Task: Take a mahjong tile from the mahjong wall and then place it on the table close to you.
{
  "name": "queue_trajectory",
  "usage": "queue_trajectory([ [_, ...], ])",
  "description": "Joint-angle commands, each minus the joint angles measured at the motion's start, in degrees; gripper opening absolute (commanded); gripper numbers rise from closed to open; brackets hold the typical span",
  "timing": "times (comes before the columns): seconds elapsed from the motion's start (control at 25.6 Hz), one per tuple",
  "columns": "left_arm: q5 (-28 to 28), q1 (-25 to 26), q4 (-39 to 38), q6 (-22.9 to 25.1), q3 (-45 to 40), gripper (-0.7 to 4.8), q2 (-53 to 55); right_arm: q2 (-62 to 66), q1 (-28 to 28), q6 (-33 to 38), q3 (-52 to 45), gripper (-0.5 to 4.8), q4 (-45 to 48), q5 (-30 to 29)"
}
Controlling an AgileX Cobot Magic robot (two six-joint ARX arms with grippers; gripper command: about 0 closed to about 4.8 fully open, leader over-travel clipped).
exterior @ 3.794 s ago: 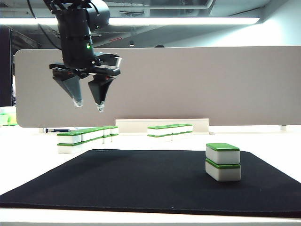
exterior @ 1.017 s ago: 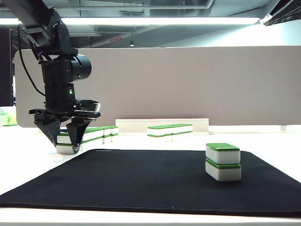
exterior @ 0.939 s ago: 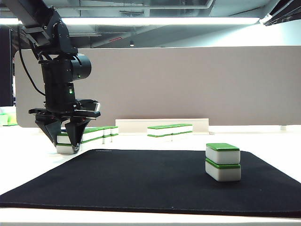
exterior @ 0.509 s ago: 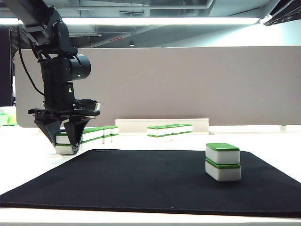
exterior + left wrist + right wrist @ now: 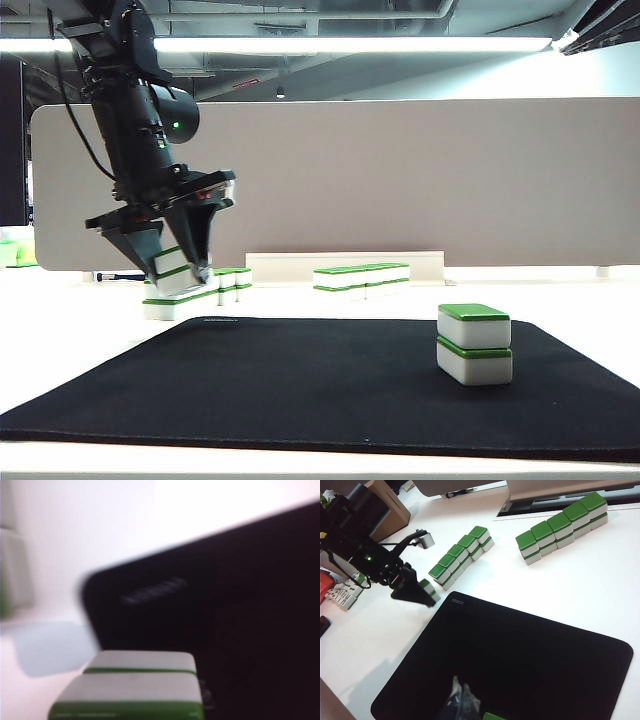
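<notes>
Exterior view: the left pincer [image 5: 178, 270] hangs tilted above the counter [image 5: 60, 340] by the black mat's [image 5: 330, 380] far left corner, closed on two stacked mahjong tiles [image 5: 170, 266] lifted clear of the mahjong wall [image 5: 200, 290]. The pick looks done; the set-down near the front edge remains.

Left wrist view: blurred, tiles [image 5: 132, 690] close below.

Right wrist view: the right pincer [image 5: 462, 700] hovers over the mat's near edge; it is shut.
</notes>
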Motion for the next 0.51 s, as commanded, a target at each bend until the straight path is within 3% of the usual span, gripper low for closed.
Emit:
queue_trajectory([
  [0.04, 2.51, -3.37, -1.09, 2.45, 0.17, 1.38, -0.37, -0.11, -0.02, -0.22, 0.50, -0.01, 0.70, -0.17],
  [0.23, -1.22, -8.57, -2.29, 9.60, 0.17, 1.37, -0.35, -0.11, -0.07, -0.98, 0.50, -0.01, 0.70, -0.20],
  [0.43, -10.08, -15.19, -2.60, 12.83, 0.17, 1.38, -0.35, -0.11, -0.07, -1.49, 0.50, -0.01, 0.66, -0.20],
  [0.51, -10.73, -18.34, -3.34, 14.62, 0.17, 1.38, -0.37, -0.11, -0.07, -1.49, 0.50, -0.01, 0.66, -0.20],
])
